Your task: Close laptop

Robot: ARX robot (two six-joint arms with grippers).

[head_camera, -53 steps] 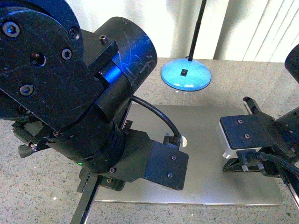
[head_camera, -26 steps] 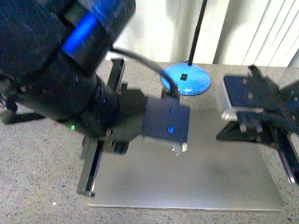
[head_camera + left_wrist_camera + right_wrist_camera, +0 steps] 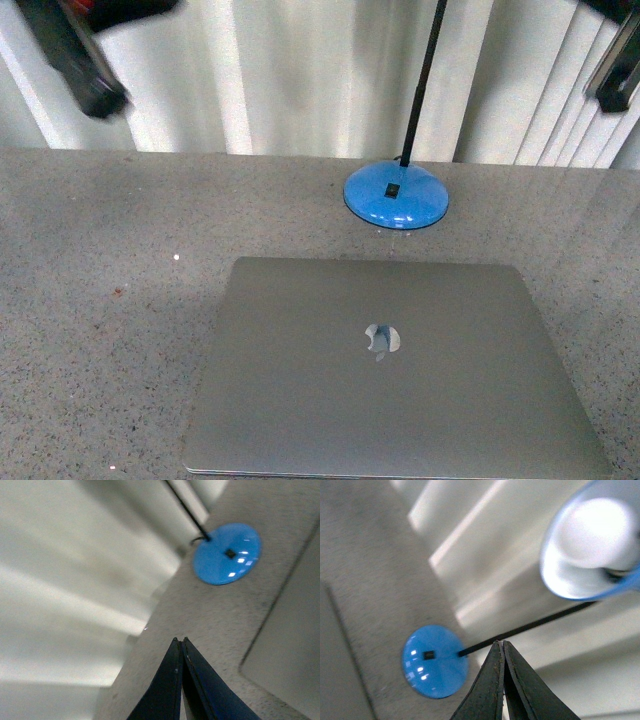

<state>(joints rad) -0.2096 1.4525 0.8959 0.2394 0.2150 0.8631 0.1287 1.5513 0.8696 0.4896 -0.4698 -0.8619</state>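
Note:
The silver-grey laptop lies flat and shut on the speckled table, its lid up with the shiny apple logo in the middle. A corner of it shows in the left wrist view and an edge in the right wrist view. My left gripper is shut and empty, raised high above the table's far left. My right gripper is shut and empty, raised high at the far right. In the front view only blurred bits of the arms show at the top corners.
A blue round lamp base with a thin black stem stands on the table just behind the laptop; it also shows in the left wrist view and right wrist view. The lamp head hangs overhead. Pale curtains back the table.
Both arms have lifted up and away from the laptop, out to the top corners of the front view. The laptop's lid now shows whole and uncovered.

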